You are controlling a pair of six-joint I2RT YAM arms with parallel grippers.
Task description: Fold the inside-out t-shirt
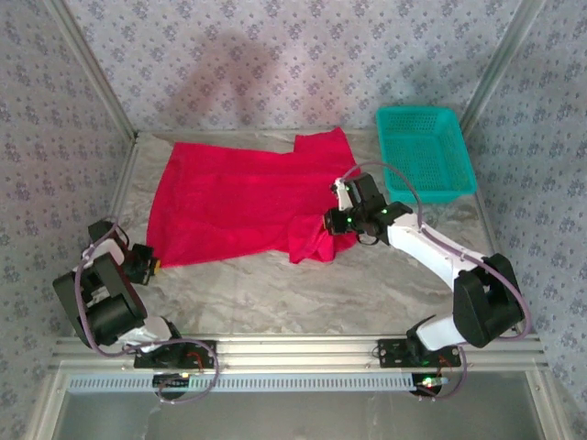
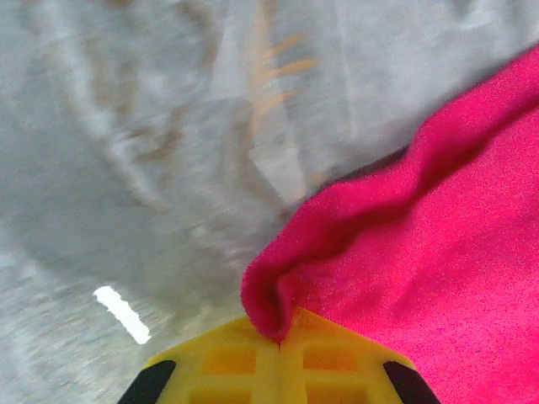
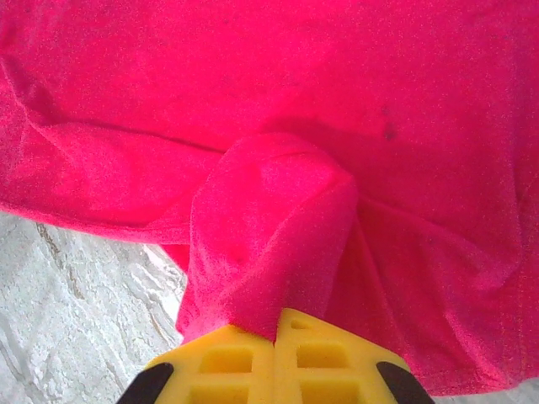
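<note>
- Our left jaws are shut tight; the yellow fingers (image 2: 227, 362) meet on a rolled edge of the t-shirt (image 2: 438, 252), which is pinched between their tips.
- From that pinch the red cloth spreads ahead and to the right of the left jaws; bare grey counter (image 2: 126, 168) lies ahead and to their left.
- Our right jaws are shut too; their yellow fingers (image 3: 227, 362) clamp a bunched fold of the t-shirt (image 3: 269, 109) that rises as a hump just ahead of the tips.
- Beyond the hump the cloth stretches across everything ahead of the right jaws; a patch of marbled counter (image 3: 76, 286) shows to their left.
- From above, the t-shirt (image 1: 234, 202) lies mostly flat on the counter (image 1: 303, 293) between the two pairs of jaws; the left jaws hold its near left corner and the right jaws its crumpled near right part.
- A teal basket (image 1: 424, 156) sits beyond the right jaws, off to their right and apart from the cloth.
</note>
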